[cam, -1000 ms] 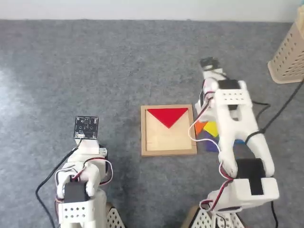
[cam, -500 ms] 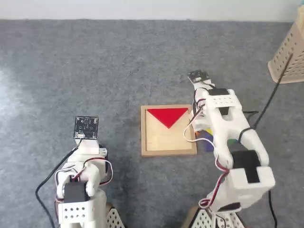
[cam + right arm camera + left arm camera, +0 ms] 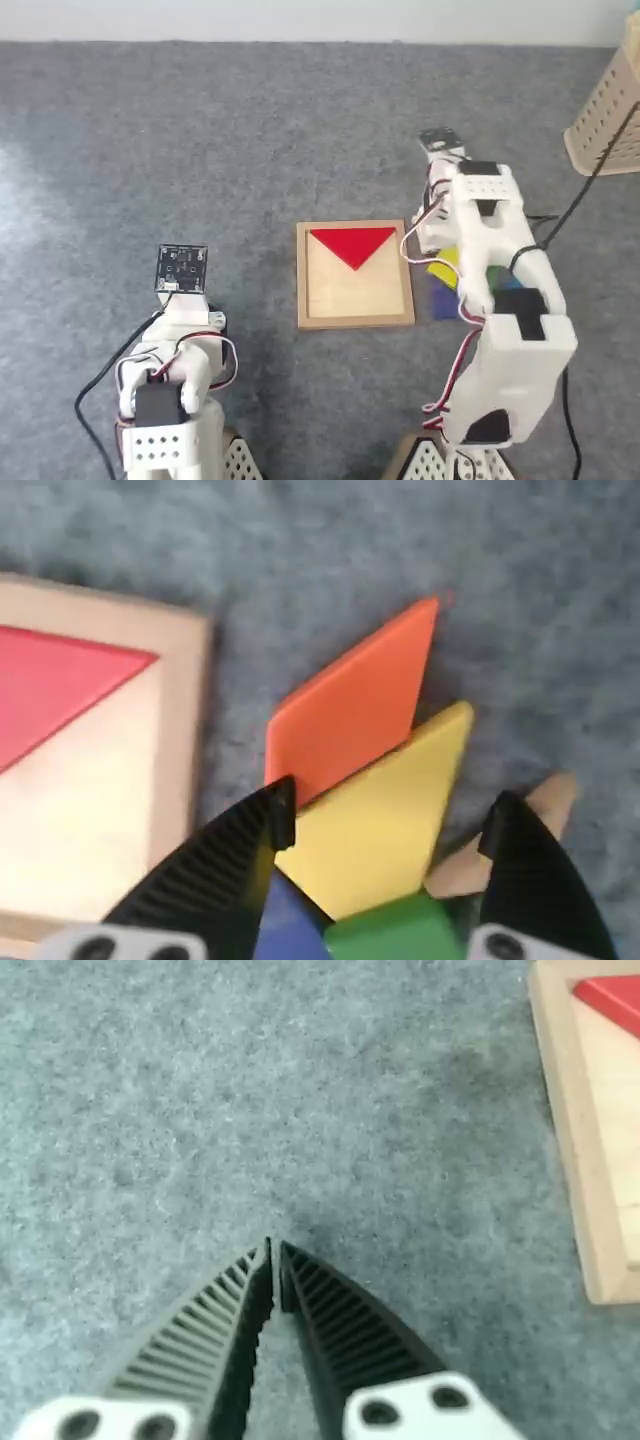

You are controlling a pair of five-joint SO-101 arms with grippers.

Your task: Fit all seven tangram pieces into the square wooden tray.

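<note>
Ideally the right jaws, spread, should straddle the yellow piece (image 3: 375, 818) squarely before pinching, while the left jaws sit pressed together.

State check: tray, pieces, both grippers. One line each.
tray: flat on the carpet, holds one piece
red triangle: seated in the tray, along the edge far from the arms
yellow piece: outside the tray, beside it
orange piece: outside the tray, touching the yellow piece
left gripper: shut, empty, over the carpet
right gripper: open, fingers either side of the yellow piece
</note>
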